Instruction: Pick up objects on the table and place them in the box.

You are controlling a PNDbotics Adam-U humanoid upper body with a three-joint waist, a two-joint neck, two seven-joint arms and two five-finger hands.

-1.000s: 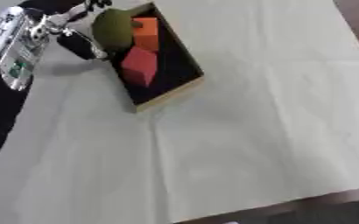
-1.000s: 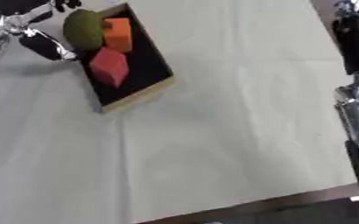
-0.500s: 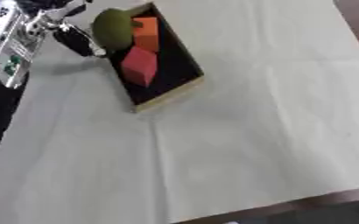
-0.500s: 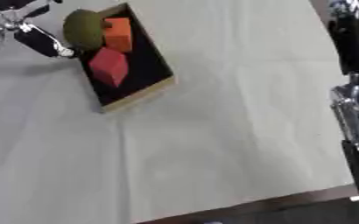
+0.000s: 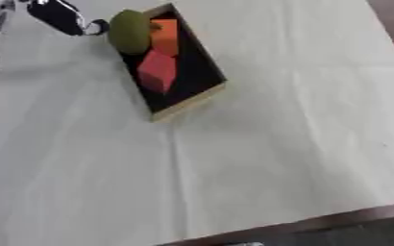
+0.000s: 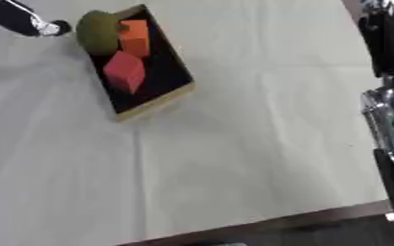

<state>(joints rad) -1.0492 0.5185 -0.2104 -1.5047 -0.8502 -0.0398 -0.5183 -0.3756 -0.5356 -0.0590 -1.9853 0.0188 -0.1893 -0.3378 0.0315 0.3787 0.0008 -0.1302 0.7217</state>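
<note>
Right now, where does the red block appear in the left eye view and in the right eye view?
Left eye view: the red block lies inside the box, upper left of centre.
Right eye view: the same block sits further left, at the upper left.
Shared landmark: the orange block just beyond it in the box.

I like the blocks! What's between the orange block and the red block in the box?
Nothing: the orange block and red block meet in view, left eye view.
</note>
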